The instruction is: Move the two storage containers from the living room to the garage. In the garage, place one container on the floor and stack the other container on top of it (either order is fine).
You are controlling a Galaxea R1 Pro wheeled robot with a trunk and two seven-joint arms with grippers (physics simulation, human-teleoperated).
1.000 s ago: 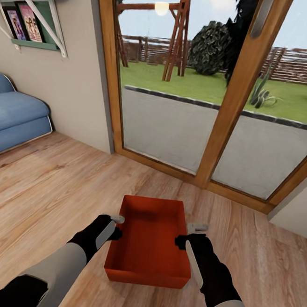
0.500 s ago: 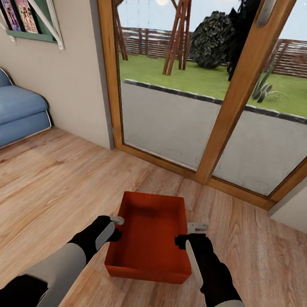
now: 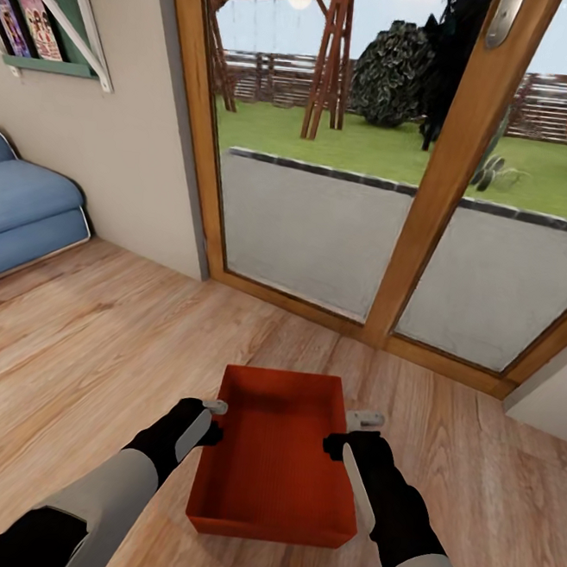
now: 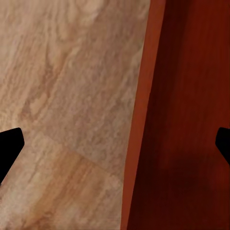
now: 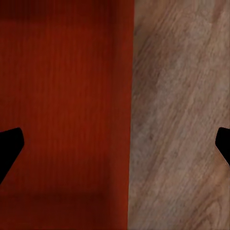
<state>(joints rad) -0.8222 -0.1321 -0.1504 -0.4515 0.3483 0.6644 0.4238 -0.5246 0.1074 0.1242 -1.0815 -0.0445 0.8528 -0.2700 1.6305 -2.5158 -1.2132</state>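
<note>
One orange-red storage container (image 3: 271, 456) sits low in front of me over the light wood plank floor (image 3: 78, 342) of the living room. My left gripper (image 3: 217, 418) stands at its left long wall and my right gripper (image 3: 354, 429) at its right long wall. In the left wrist view the container's wall (image 4: 143, 120) runs between the fingers of the left gripper (image 4: 115, 148), which are wide apart. In the right wrist view the right gripper (image 5: 115, 148) is equally spread astride the container's other wall (image 5: 125, 96). The second container and the garage are out of view.
Wood-framed glass doors (image 3: 324, 227) stand straight ahead, with a thick middle post (image 3: 430, 202). A blue sofa (image 3: 21, 215) lies at the left under a wall shelf (image 3: 57, 28). A wall corner (image 3: 559, 388) juts in at the right.
The whole picture has shifted a little, so the camera moved. The container looks slightly larger and nearer. Both grippers keep their place beside its walls.
</note>
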